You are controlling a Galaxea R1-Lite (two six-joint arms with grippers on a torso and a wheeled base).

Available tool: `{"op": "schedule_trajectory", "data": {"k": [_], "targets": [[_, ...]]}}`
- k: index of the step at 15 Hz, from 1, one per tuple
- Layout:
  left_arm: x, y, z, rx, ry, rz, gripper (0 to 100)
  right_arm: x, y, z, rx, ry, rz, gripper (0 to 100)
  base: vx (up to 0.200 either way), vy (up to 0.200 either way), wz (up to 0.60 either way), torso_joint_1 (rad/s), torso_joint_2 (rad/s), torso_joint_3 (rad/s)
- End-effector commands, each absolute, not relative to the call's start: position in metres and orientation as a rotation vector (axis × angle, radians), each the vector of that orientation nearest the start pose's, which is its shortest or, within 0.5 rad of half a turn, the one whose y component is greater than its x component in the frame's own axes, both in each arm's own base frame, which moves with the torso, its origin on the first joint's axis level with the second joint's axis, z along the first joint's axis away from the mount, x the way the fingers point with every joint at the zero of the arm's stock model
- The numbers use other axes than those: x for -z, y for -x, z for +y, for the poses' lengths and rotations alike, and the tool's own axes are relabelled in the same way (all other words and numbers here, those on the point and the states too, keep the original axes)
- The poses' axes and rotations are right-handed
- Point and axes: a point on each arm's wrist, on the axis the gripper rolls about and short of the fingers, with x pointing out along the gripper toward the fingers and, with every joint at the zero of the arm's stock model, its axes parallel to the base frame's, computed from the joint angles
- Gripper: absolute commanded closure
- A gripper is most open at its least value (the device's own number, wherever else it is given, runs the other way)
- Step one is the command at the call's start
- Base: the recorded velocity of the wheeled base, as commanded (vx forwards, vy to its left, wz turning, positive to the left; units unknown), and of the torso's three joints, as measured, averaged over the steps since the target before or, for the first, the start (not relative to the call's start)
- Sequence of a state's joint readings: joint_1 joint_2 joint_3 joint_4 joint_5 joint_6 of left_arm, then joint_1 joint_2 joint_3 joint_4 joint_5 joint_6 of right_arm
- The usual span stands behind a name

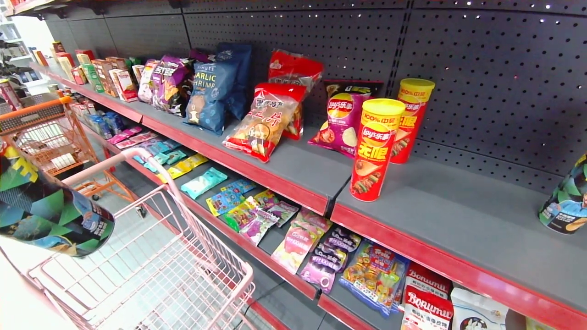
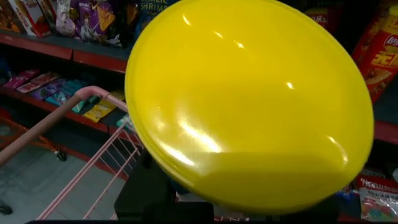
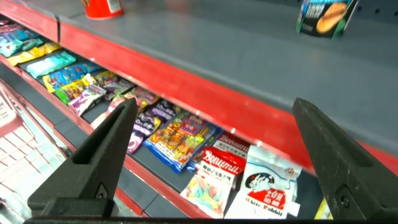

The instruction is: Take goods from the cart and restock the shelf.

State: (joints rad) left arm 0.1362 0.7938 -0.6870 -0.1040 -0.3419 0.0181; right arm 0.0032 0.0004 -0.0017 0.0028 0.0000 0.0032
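**Operator:** What is the status of the left gripper (image 2: 152,196)?

**Technician:** It is judged to be clamped on the green chip canister (image 1: 46,206). The fingers are mostly hidden. The canister's yellow lid (image 2: 249,106) sits directly before the left wrist camera, and the canister hangs unsupported above the pink cart (image 1: 151,256).

**Operator:** And the right gripper (image 3: 214,106)?

**Technician:** Its fingers are spread wide with nothing between them. It hovers in front of the red edge of the upper shelf (image 1: 458,215).

**Operator:** How is the load oriented?

**Technician:** The long axis is close to level and slightly tilted. The lid end faces the wrist. The base end points to the robot's right, toward the shelf.

**Operator:** Where is the target location?

**Technician:** Bare deck lies forward and to the right of the held canister. It sits between the two red chip canisters (image 1: 376,149) and a second green canister (image 1: 566,197), which stands upright at the far right.

**Operator:** What does the next move require?

**Technician:** In my judgement, carry the load forward and to the right over the cart rim. Rotate the long axis to vertical, base down, before lowering. The right gripper is nearer the gap but empty, so the left arm has the longer reach. A low sweep may topple the red chip canisters, which stand on the path.
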Motion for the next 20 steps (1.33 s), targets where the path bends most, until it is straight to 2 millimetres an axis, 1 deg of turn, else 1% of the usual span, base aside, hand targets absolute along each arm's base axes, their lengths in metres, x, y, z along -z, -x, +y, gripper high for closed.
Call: {"op": "schedule_trajectory", "data": {"k": [1, 17, 20], "targets": [[-0.2694, -0.0741, 0.0026, 0.206, -0.017, 0.006, 100, -0.0756, 0.0228, -0.0001, -0.003, -0.003, 0.003, 0, 0.000, 0.000, 0.00, 0.183, -0.41, -0.242], [-0.2705, -0.0750, 0.0027, 0.206, -0.026, 0.003, 100, -0.0756, 0.0228, -0.0001, -0.003, -0.003, 0.003, 0, 0.000, 0.000, 0.00, 0.160, -0.36, -0.203], [-0.2707, -0.0746, 0.0026, 0.206, -0.025, 0.002, 100, -0.0756, 0.0229, -0.0001, -0.003, -0.003, 0.002, 0, 0.000, 0.000, 0.00, 0.028, -0.08, -0.032]]}}
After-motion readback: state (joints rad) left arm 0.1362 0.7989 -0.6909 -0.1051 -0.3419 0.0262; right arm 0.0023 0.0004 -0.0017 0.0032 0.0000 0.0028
